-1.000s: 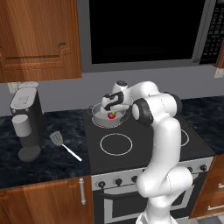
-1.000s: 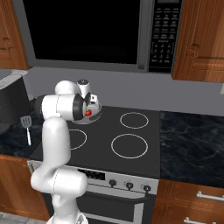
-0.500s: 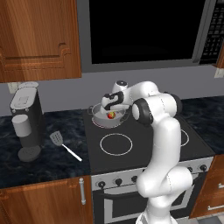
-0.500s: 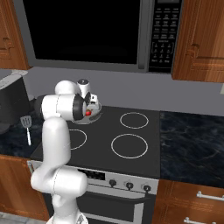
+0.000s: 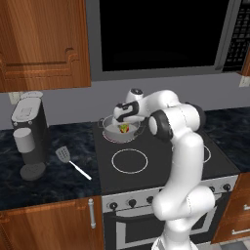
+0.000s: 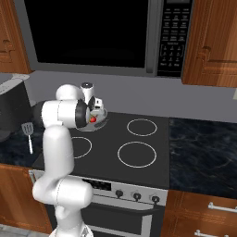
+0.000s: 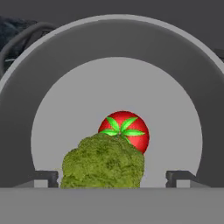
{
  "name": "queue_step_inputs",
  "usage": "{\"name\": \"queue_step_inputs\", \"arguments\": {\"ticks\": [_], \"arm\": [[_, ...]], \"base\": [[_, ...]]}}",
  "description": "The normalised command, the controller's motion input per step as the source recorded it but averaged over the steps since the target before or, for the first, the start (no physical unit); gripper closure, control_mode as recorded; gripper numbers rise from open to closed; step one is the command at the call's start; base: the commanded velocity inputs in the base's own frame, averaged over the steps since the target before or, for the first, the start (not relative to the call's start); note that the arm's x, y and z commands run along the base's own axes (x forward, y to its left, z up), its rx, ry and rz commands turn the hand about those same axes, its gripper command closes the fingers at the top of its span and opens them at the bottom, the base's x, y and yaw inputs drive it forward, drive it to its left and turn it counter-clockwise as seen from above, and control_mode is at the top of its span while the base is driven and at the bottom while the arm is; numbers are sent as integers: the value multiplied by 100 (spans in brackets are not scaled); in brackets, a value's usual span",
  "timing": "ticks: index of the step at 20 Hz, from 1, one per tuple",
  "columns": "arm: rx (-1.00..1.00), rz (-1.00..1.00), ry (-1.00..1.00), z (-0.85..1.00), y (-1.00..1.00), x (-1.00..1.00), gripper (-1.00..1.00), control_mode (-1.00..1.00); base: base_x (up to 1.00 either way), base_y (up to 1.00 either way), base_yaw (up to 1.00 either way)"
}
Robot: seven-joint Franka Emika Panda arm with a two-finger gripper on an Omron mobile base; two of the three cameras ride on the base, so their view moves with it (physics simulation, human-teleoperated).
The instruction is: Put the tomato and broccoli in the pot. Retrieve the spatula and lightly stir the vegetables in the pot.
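The grey pot (image 7: 118,39) stands on the back left burner of the stove (image 5: 161,161). Inside it the red tomato (image 7: 131,131) rests on the bottom, and the yellow-green broccoli (image 7: 103,164) lies against its near side. My gripper (image 7: 113,178) hangs right over the pot (image 5: 118,134), open, its fingertips (image 7: 46,177) wide apart on either side of the broccoli without touching it. The spatula (image 5: 70,160) lies flat on the dark counter left of the stove, blade toward the wall; the right base view shows the spatula (image 6: 28,133) too.
A dark coffee machine (image 5: 29,134) stands on the counter left of the spatula. Wooden cabinets and a microwave (image 6: 97,34) hang above. The other three burners (image 6: 136,154) are bare.
The jaws have opened wide over the pot. The arm has hardly moved.
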Motion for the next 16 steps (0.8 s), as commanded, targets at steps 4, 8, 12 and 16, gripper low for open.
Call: {"name": "queue_step_inputs", "arguments": {"ticks": [4,8,12,16], "arm": [[3,1,-13,20,0,-42,-100,-100],[2,1,-11,14,0,-39,-100,-100],[3,2,-12,19,0,-48,-100,-100],[3,5,-12,23,3,-51,-100,-100]], "base": [[0,0,0],[0,0,0],[0,0,0],[0,0,0]]}}
